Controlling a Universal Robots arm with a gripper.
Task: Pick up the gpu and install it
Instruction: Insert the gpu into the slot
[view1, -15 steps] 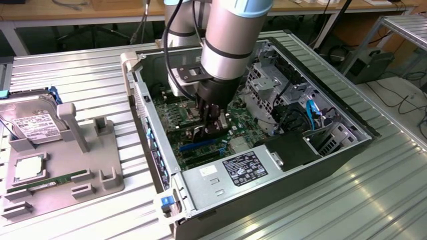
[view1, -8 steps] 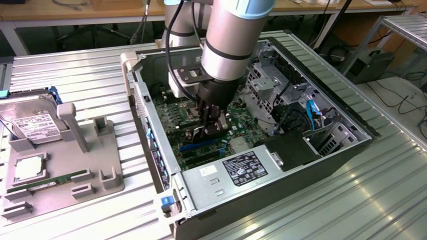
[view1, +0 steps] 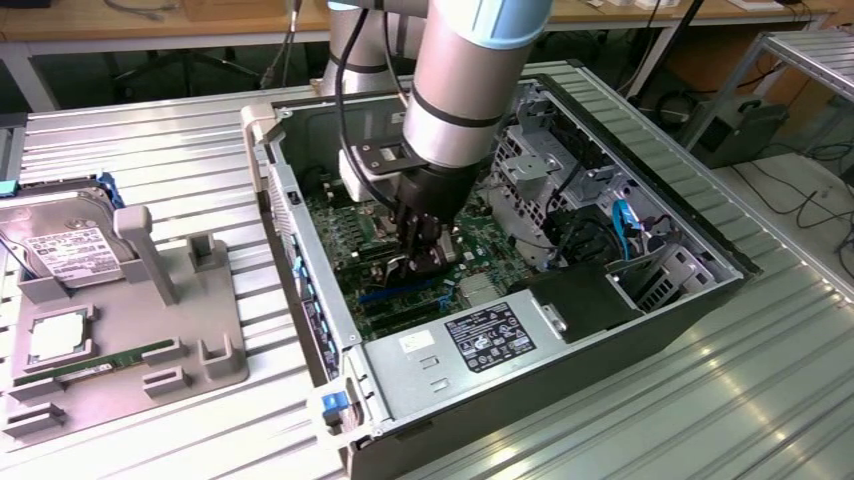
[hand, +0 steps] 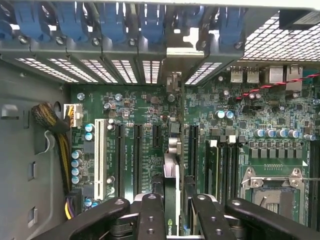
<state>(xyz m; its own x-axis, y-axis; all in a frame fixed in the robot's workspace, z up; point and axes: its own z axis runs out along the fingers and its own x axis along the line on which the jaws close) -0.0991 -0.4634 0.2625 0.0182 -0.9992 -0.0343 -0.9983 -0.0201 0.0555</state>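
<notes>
My gripper (view1: 422, 252) is down inside the open computer case (view1: 694, 300), shut on the gpu (view1: 427, 268), which stands upright on edge just over the green motherboard (view1: 350, 240). In the wrist view the gpu (hand: 171, 182) shows edge-on as a thin dark card with a silvery strip. It sits between my black fingers (hand: 150, 216) and runs toward the rear slot opening (hand: 175, 56). It lines up with the black expansion slots (hand: 137, 157). Whether its lower edge sits in a slot is hidden.
On the exterior view's left, a grey fixture (view1: 200, 345) holds a silver hard drive (view1: 64, 250) and a green memory stick (view1: 100, 362). Inside the case are the power supply (view1: 483, 338), drive cage (view1: 534, 160), blue slot clips (hand: 112, 22), the CPU socket (hand: 272, 187) and a cable bundle (hand: 55, 117).
</notes>
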